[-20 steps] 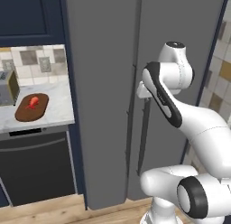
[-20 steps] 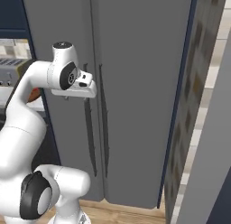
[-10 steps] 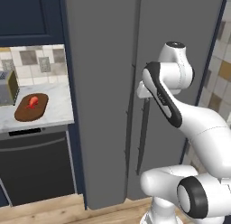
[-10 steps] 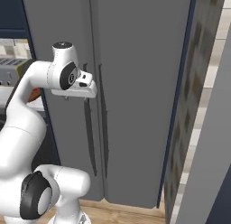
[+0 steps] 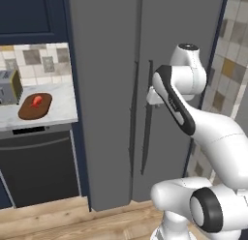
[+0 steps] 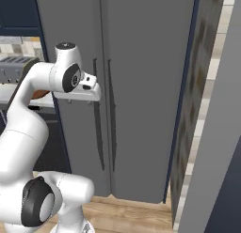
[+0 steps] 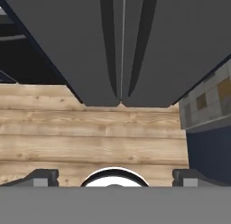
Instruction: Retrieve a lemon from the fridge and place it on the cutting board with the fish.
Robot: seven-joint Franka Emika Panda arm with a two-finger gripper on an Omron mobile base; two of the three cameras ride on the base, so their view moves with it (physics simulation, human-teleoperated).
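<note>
Hand view shows the end effector [image 7: 115, 179] with its two fingertips [image 7: 43, 177] spread wide apart and gripping nothing, looking down the front of the fridge [image 7: 122, 42] to the wooden floor [image 7: 90, 142]. From the right base view, the end effector [image 6: 80, 99] hangs just in front of the fridge's [image 6: 141, 86] left door, close to the long vertical handles [image 6: 98, 119] at the centre seam, though contact with them cannot be made out. Both doors are shut, so the lemon sits hidden inside, its shelf unknown. By that reading the task is barely begun: a door has yet to be opened, the lemon found, lifted out and carried across. In the left base view, the cutting board [image 5: 35, 106] lies on the bench [image 5: 63, 108] near its front edge, just to the left of the fridge [image 5: 106, 89], with the fish [image 5: 36, 100] resting on top. A toaster [image 5: 8, 87] stands just beside the board toward the back wall, and a dark oven front [image 5: 38, 166] fills the space below the bench. The closed door is the chief obstacle.
</note>
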